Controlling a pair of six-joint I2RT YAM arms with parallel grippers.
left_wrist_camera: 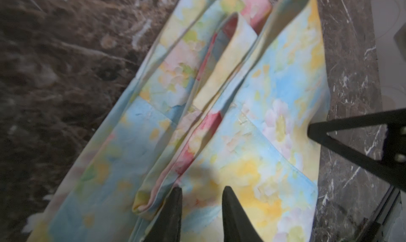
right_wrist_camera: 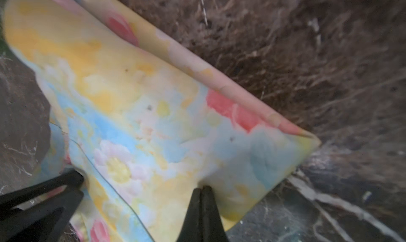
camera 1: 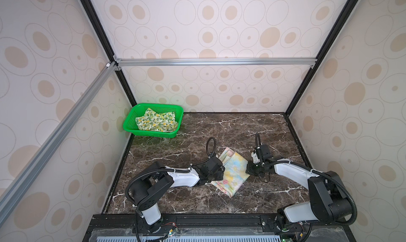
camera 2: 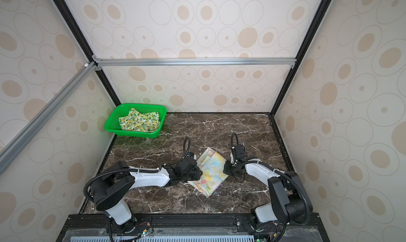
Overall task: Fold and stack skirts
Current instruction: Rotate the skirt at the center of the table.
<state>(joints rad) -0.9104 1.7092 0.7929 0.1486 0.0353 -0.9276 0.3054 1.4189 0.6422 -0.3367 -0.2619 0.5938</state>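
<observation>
The table is carrying everything. The basket in its far left corner is keeping the lemon skirt crumpled, apparently awaiting its turn. The flowered skirt is lying partly folded between the arms, probably for another fold. The right claw, pressed together, is pinching its edge. The left claw is standing slightly spread over it, and I cannot tell whether it is gripping.

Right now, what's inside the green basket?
A crumpled cream lemon-print skirt lies inside the green basket, covering most of its floor. Anything underneath the cloth is hidden.
</observation>
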